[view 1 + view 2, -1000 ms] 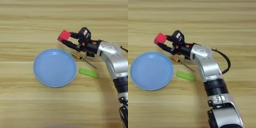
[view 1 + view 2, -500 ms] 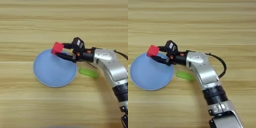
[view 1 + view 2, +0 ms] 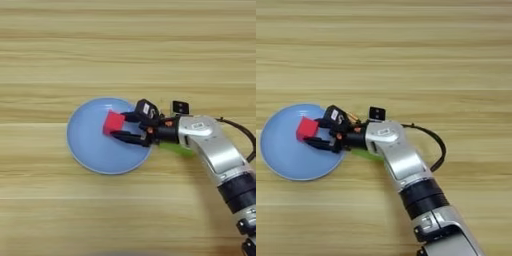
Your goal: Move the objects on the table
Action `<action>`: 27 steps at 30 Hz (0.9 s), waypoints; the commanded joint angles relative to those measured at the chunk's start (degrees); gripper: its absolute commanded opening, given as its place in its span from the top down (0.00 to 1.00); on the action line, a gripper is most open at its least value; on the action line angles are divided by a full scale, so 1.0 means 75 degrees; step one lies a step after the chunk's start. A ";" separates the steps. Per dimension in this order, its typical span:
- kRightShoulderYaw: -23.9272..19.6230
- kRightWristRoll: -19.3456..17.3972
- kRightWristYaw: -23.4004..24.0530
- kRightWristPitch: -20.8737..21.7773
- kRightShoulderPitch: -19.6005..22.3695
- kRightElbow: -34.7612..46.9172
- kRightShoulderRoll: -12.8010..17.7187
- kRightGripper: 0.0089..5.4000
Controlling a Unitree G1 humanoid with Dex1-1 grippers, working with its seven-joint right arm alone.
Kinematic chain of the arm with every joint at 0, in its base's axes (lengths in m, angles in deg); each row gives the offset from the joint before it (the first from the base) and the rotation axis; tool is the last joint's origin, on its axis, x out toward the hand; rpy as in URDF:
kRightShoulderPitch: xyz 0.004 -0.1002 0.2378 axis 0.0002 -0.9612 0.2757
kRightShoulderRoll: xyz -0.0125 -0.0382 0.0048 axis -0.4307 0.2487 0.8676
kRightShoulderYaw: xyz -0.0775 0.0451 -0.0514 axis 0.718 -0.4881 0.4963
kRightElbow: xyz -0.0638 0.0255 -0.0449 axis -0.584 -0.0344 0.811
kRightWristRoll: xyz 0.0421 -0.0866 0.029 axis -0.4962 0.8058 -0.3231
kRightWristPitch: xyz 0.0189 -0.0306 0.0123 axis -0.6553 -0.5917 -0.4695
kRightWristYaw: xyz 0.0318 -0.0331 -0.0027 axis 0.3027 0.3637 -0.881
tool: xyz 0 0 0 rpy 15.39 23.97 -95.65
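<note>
Gripping the red cube [image 3: 113, 122], the end effector [image 3: 121, 126] overhangs the plate [image 3: 85, 150].

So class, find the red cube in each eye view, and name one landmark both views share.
Left eye view: red cube just left of centre, over the blue plate.
Right eye view: the cube sits far left, over the plate's middle.
Shared landmark: the black-faced square block above the silver forearm.

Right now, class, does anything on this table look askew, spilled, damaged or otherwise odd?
Nothing stands out. The tool holds the red cube over the blue plate. The green bar lies mostly hidden under the forearm, and the black-faced block sits behind it.
</note>
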 commanded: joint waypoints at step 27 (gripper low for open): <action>-0.0144 0.0048 0.0110 0.0498 0.0451 0.0190 -0.0040 0.25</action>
